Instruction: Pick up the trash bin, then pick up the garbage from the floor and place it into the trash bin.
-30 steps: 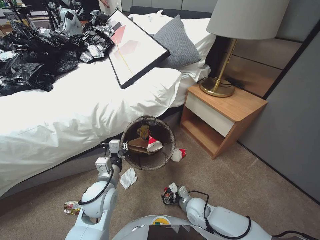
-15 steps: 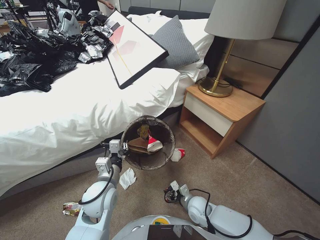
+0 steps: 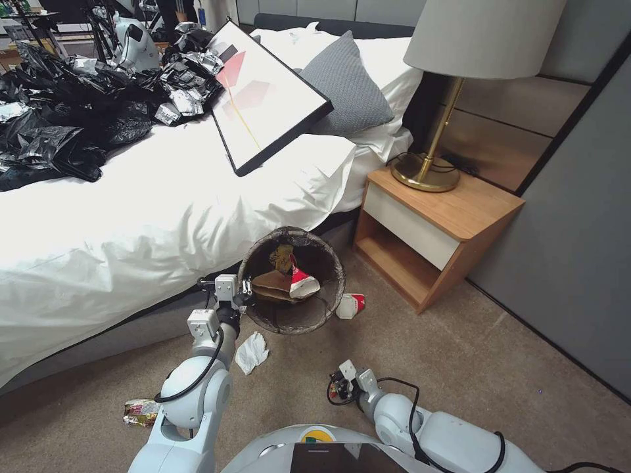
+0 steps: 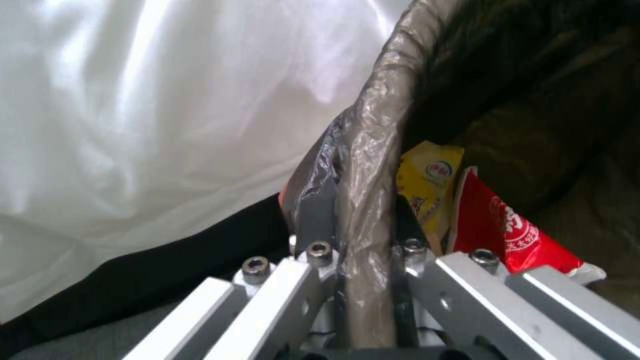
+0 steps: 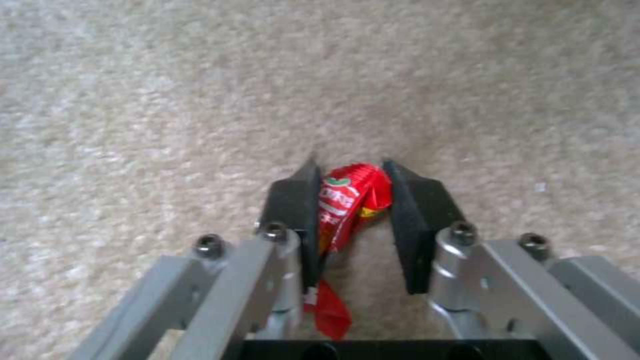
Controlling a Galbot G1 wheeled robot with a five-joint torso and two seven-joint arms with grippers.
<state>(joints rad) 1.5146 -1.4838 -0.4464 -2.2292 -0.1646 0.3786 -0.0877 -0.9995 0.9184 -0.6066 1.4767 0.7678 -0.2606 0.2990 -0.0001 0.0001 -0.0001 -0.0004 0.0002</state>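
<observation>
Trash bin [image 3: 291, 281] unmoved, left gripper [image 4: 360, 235] pinching its rim; right gripper [image 5: 352, 200], squeezing a half-hidden red wrapper [image 5: 347, 200], is down at the carpet

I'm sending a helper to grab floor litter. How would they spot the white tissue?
Start at the bed. On the carpet below its edge, beside the raised trash bin, lies the white tissue wad. It alone is plain white; the other floor litter is printed.
</observation>
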